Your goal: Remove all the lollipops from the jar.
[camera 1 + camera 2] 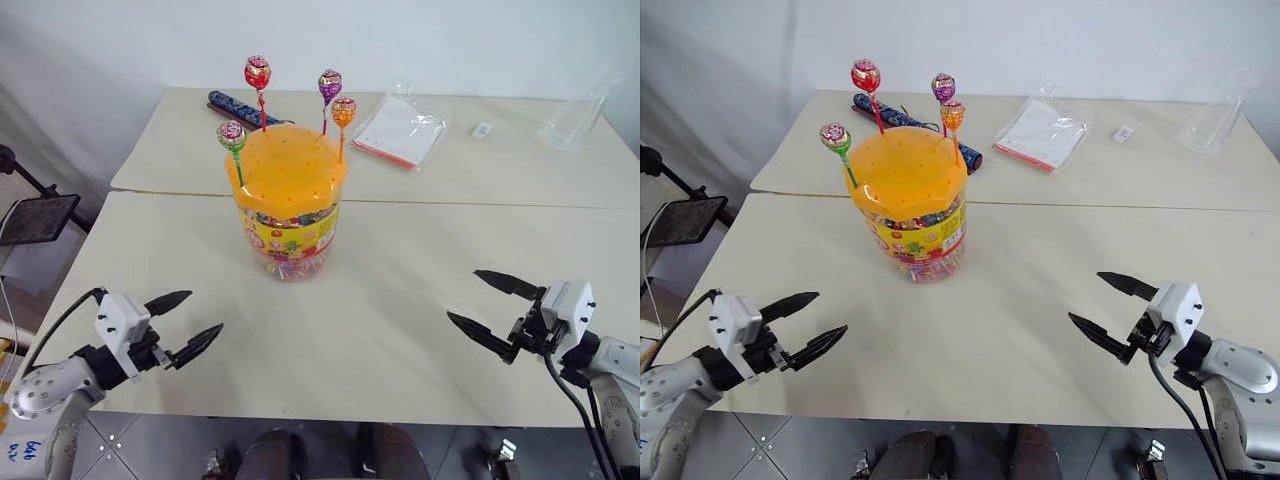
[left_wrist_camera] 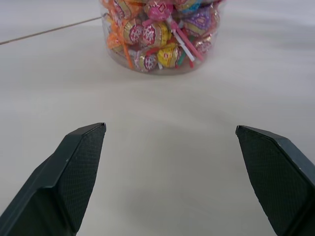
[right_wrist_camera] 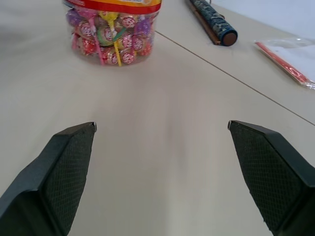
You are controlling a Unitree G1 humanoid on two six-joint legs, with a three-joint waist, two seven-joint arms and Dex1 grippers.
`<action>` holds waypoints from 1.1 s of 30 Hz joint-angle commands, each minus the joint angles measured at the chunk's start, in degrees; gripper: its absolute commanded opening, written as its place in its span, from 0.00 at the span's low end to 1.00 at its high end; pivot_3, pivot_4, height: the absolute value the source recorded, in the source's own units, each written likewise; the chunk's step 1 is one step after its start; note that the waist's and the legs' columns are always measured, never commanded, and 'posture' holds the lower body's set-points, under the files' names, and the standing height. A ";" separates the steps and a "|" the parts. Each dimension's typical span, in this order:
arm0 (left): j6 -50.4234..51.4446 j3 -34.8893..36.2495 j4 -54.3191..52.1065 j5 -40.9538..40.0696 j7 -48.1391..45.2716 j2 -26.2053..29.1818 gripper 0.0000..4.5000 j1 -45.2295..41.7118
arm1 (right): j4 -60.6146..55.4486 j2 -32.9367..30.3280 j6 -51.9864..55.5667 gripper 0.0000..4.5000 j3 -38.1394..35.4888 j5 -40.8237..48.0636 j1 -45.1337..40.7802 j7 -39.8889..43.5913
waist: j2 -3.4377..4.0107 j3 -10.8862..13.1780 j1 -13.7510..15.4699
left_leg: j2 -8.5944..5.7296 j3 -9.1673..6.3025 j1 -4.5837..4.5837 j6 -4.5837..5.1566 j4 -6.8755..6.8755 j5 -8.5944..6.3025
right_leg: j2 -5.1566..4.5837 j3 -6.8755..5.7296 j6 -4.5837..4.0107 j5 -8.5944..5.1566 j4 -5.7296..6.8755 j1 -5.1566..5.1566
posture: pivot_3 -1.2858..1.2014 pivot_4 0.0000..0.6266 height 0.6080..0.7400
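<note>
Here, the jar [image 1: 290,205] is standing upright on the bench [image 1: 400,320], near the seam between its 2 boards, with its domed orange lid [image 1: 290,165] carrying all 4 lollipops: the green lollipop [image 1: 231,134] is leaning out on the robot's left, the red lollipop [image 1: 257,72] is rising tallest behind it, and the purple lollipop [image 1: 329,85] and orange lollipop [image 1: 343,111] are standing close together on the robot's right. None appears to have been drawn out yet. The left gripper [image 1: 190,322] and the right gripper [image 1: 490,305] are hovering low over the near bench, well apart from the jar, each with its fingers spread wide and nothing between them. Beyond the jar, a dark patterned tube [image 1: 235,105], a flat plastic packet [image 1: 400,130] and a clear plastic cup [image 1: 575,120] are lying clear of the work. The step in hand is judged to be the first approach. To do it well, each gripper should be taking the lollipops on its own side, closing on the thin stick just below the head and drawing it out along the stick's own lean rather than straight up, so the light jar is not being tipped or dragged; the free gripper could be steadying the jar wall. The purple and orange pair, standing so near each other, calls for a narrow, careful entry.
</note>
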 commanded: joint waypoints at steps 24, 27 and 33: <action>21.41 -7.59 13.29 -26.17 -6.32 1.08 1.00 -48.50 | -28.08 8.14 11.39 1.00 -0.27 22.21 -6.26 -13.09 | -0.08 -0.01 0.97 | -0.10 0.26 -0.01 -0.05 0.04 0.08 | 0.49 0.09 0.00 0.08 0.06 -0.10 | 0.52 0.24 1.00; 18.87 -9.63 15.41 -22.72 -6.07 -1.65 0.81 -50.55 | -27.88 8.93 10.53 1.00 -0.19 20.59 -6.31 -13.75 | -0.09 0.00 1.04 | -0.04 0.32 0.01 -0.05 0.05 0.08 | 0.58 0.15 0.01 0.08 0.05 -0.11 | 0.52 0.24 1.00; 18.11 -9.00 15.15 -22.10 -5.09 -5.08 0.43 -50.91 | -27.77 9.83 9.97 1.00 0.49 19.23 -6.29 -14.13 | -0.09 -0.01 1.36 | 0.04 0.35 0.03 -0.07 0.10 0.10 | 0.65 0.23 0.01 0.08 0.07 -0.11 | 0.52 0.24 1.00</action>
